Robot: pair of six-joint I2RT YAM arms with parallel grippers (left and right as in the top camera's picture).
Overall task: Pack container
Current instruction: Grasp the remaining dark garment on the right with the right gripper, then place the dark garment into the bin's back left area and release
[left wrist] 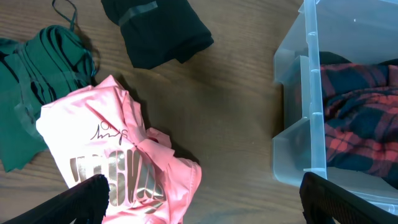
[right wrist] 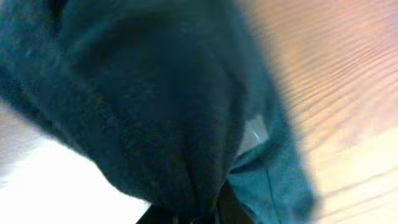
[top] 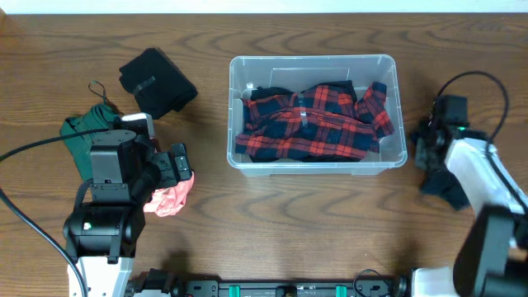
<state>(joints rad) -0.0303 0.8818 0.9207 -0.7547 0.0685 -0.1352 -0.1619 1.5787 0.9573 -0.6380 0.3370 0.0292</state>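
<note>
Here, left claw (left wrist: 202, 186) hovers released over pink shirt (left wrist: 118, 155); right claw (top: 429, 153) state hidden.

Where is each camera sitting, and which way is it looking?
Overhead: above the table, looking straight down at the container, the left arm and the right arm.
Left wrist: on the left arm, looking down at the pink shirt; the open left claw shows its fingertips at the bottom corners.
Right wrist: right up against a dark cloth, all blurry; nothing of the robot is clear.
Shared: overhead and left wrist both show the pink shirt and container.
</note>
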